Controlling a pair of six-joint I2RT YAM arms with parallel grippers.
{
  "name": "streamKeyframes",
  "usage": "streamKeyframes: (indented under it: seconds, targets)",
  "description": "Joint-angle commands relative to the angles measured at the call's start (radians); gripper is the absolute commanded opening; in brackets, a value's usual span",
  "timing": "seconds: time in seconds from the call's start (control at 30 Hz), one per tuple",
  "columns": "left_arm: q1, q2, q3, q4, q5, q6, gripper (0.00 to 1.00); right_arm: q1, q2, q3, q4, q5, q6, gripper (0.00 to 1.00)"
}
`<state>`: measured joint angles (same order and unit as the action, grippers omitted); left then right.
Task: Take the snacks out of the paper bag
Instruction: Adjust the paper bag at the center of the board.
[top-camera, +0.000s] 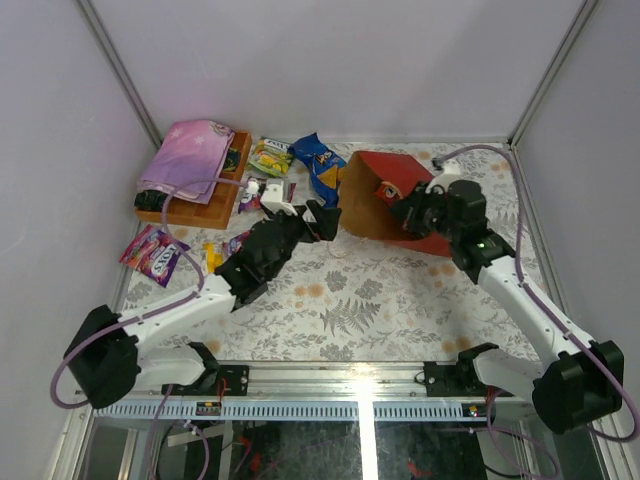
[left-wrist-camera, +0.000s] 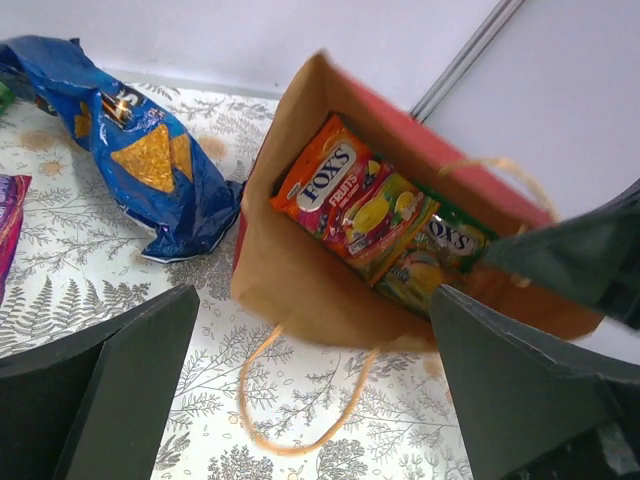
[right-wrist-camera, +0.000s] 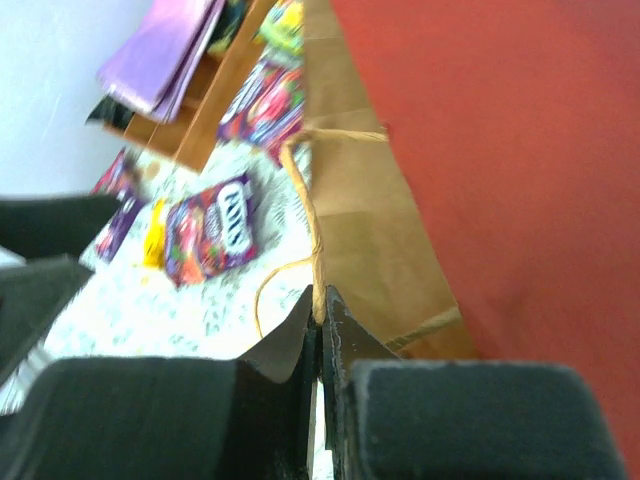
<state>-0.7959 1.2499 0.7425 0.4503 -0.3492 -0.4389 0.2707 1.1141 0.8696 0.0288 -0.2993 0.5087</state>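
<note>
You're working in a robot test cell in a lab, not a home. Plain white panel walls (top-camera: 330, 60) on bare metal posts (top-camera: 118, 70) box in the fern-patterned bench (top-camera: 400, 300). The left arm (top-camera: 170, 310) and right arm (top-camera: 530, 300) are bolted to a slotted aluminium rail (top-camera: 300, 408) at its near edge. Purple cables (top-camera: 519, 225) trail loose.
</note>
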Motion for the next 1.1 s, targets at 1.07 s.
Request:
streamKeyframes:
  seconds: [1.07]
  targets:
    - [0.009, 0.645, 0.208, 0.418, 0.467, -0.605, 0.99, 0.275, 0.084, 0.144, -0.042, 0.292, -0.13, 0.18]
